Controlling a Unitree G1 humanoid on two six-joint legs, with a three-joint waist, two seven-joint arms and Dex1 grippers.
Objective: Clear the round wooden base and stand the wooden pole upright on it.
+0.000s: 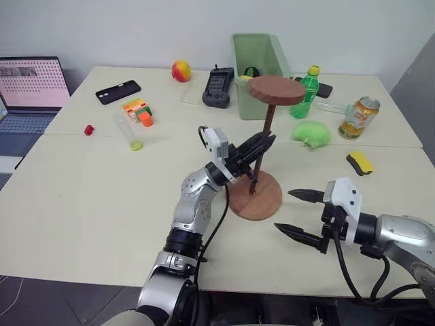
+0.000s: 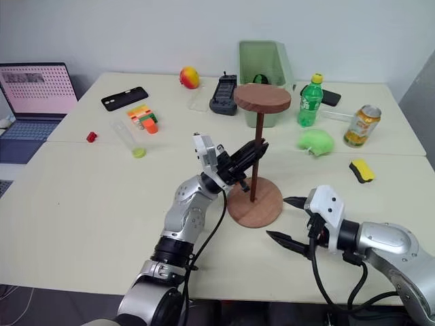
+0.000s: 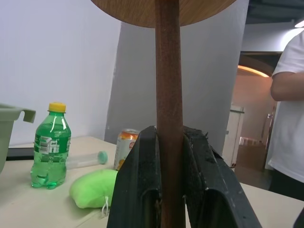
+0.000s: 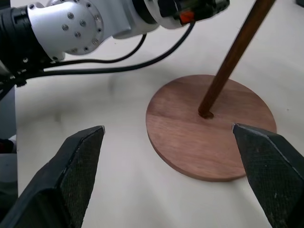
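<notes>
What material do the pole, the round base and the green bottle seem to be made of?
The wooden pole: dark wood, smooth, faint grain visible. The round wooden base: reddish-brown wood, matte, grain lines showing. The green bottle: probably clear plastic, since light passes through it; its yellow cap looks plastic too.

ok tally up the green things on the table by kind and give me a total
Green bin: 1
Green soda bottle: 1
Green plush toy: 1
Clear tube with a green cap: 1
Total: 4
</notes>
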